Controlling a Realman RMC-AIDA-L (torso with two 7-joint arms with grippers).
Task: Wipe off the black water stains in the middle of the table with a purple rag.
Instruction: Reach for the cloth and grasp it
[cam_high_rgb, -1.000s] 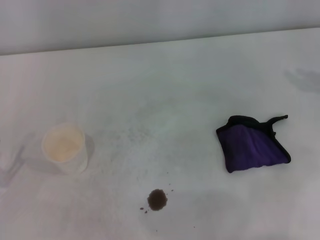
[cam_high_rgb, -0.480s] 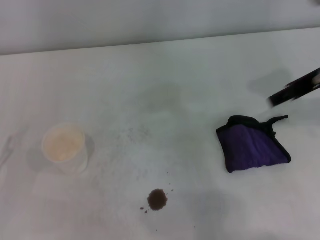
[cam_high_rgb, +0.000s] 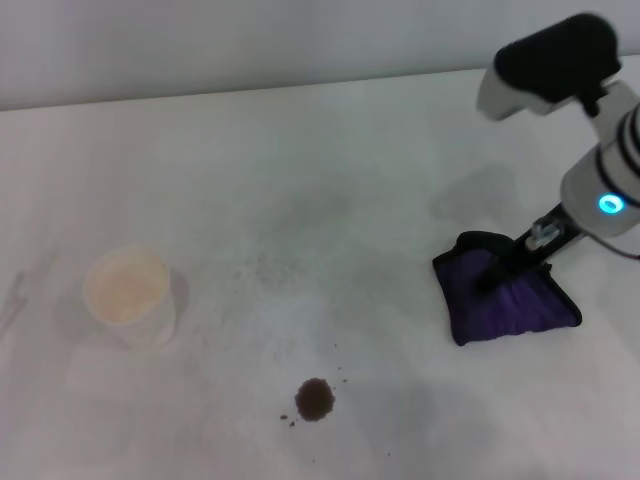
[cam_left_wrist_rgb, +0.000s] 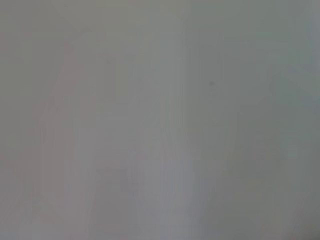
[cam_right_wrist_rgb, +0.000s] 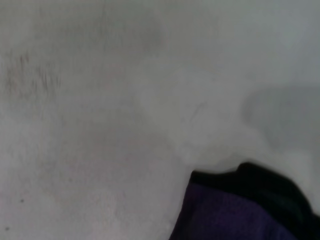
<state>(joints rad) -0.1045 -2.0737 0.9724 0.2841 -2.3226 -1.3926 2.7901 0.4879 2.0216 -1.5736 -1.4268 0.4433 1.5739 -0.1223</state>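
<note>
From above, the right gripper (cam_high_rgb: 497, 272), only a blur at the edge half a second ago, now sits over the purple rag (cam_high_rgb: 505, 297) on the table (cam_high_rgb: 300, 180); whether it is clenched I cannot tell. The black water stains lie near a paper cup (cam_high_rgb: 130, 296). The right wrist view shows a rag corner (cam_right_wrist_rgb: 240, 210); the left wrist view is blank grey.

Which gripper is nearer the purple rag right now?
The right. The right gripper is down over the purple rag, at its far black-edged part, on the table. The left gripper appears in no view, so its distance cannot be judged.
</note>
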